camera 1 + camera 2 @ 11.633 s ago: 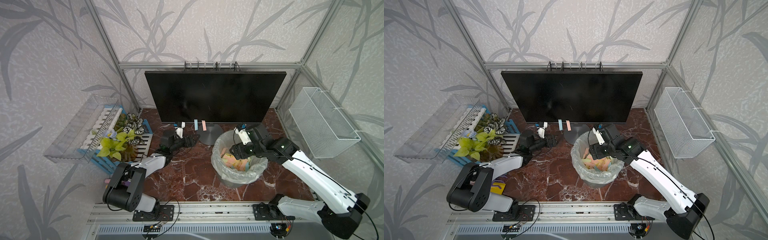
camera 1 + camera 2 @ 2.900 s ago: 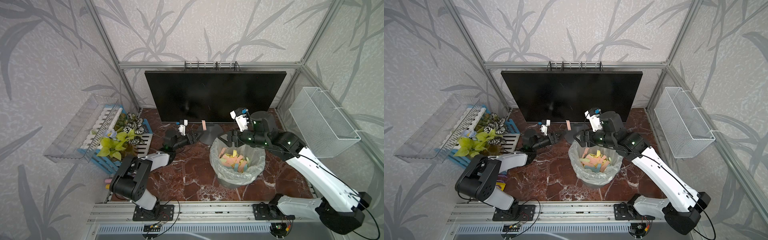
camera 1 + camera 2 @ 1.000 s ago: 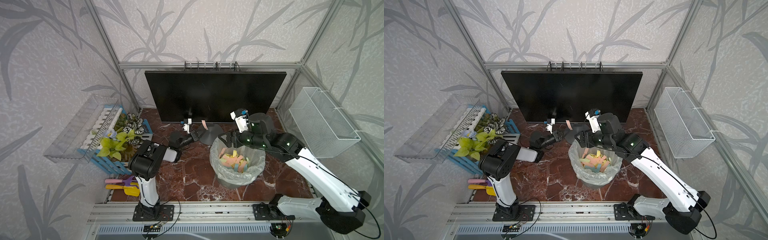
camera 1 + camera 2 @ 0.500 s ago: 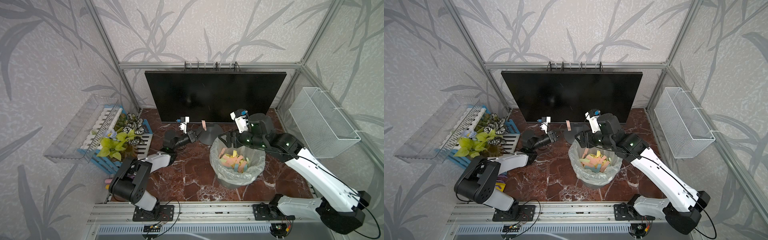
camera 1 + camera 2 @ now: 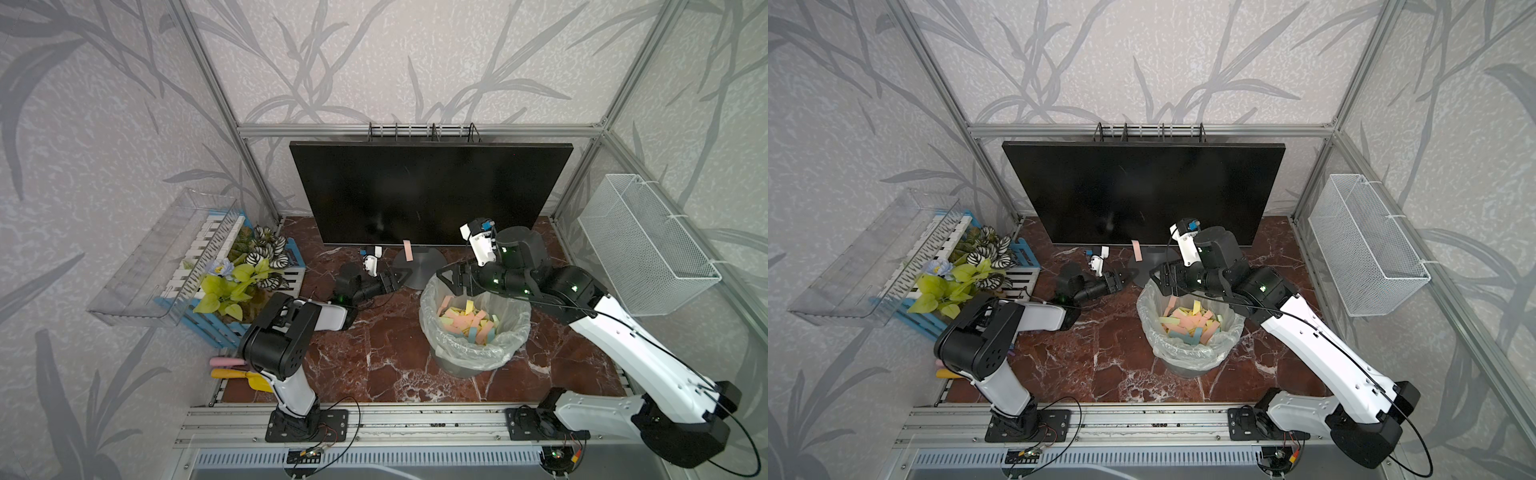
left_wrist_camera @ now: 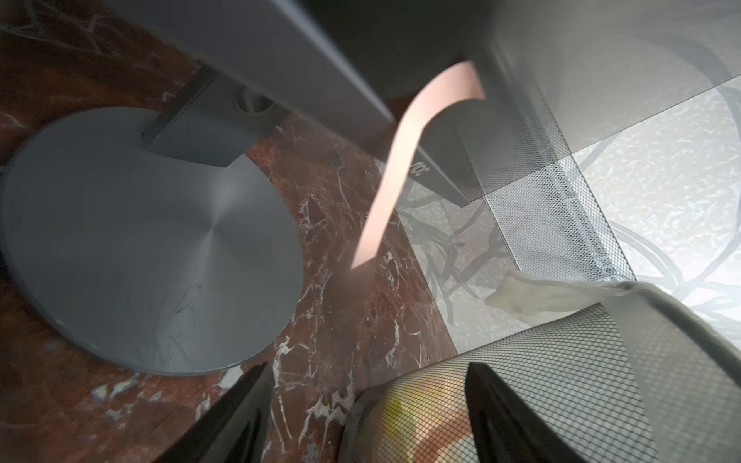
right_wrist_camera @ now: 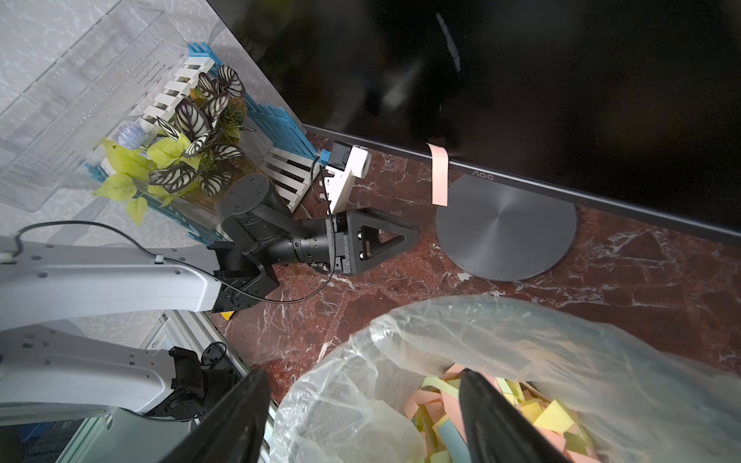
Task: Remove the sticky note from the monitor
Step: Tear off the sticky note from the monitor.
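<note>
Pink sticky note (image 5: 408, 250) hung on monitor (image 5: 428, 191) bezel. Left gripper (image 5: 400, 279) spread, empty, near round base (image 5: 419, 270); right gripper (image 5: 444, 284) spread above bin (image 5: 426, 320).

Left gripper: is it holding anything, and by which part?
Nothing is held. The left gripper is open and empty; the pink sticky note hangs from the monitor at its lower edge, ungripped.

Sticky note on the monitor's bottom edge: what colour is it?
The sticky note is pale pink, clearest in the right wrist view.
</note>
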`<state>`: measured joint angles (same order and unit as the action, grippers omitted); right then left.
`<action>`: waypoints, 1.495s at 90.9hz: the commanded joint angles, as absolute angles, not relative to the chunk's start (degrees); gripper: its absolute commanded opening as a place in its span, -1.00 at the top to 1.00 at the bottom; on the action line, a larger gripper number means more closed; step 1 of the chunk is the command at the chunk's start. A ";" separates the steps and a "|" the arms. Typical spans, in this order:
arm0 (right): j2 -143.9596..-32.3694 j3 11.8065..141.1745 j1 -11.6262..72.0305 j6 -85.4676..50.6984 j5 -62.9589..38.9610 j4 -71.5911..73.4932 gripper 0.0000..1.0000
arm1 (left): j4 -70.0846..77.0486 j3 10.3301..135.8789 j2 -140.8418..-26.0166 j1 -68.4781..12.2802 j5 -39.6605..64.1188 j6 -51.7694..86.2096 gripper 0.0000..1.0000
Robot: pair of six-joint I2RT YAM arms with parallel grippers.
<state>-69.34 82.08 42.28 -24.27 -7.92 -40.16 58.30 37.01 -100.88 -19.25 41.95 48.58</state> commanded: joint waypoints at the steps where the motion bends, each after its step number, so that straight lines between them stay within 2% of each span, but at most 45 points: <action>1: -68.93 83.14 42.52 -23.64 -7.23 -40.25 -0.58 | 67.86 38.90 -103.42 -18.90 43.11 50.05 -0.60; 27: -68.39 83.14 42.49 -23.52 -6.64 -41.13 -0.58 | 73.72 44.69 -110.03 -18.95 43.82 54.00 -0.59; 43: -68.16 82.99 42.54 -23.48 -6.51 -41.41 -0.58 | 78.24 46.91 -113.46 -18.90 42.87 57.73 -0.50; 54: -68.03 82.84 42.53 -23.49 -6.43 -41.57 -0.58 | 83.00 47.02 -115.07 -18.96 42.09 60.88 -0.32; 66: -67.86 82.75 42.54 -23.55 -6.42 -41.66 -0.58 | 86.57 46.20 -115.36 -18.94 40.30 63.04 -0.02; 109: -67.19 82.10 42.51 -23.82 -6.42 -41.42 -0.58 | 90.59 43.88 -115.19 -19.03 37.57 65.84 0.66; 121: -67.02 81.71 42.51 -23.89 -6.42 -41.16 -0.58 | 91.17 42.23 -114.44 -18.98 37.54 66.11 1.00; 136: -66.91 81.33 42.46 -23.82 -6.30 -40.91 -0.58 | 91.99 39.51 -111.99 -19.22 38.02 66.76 1.00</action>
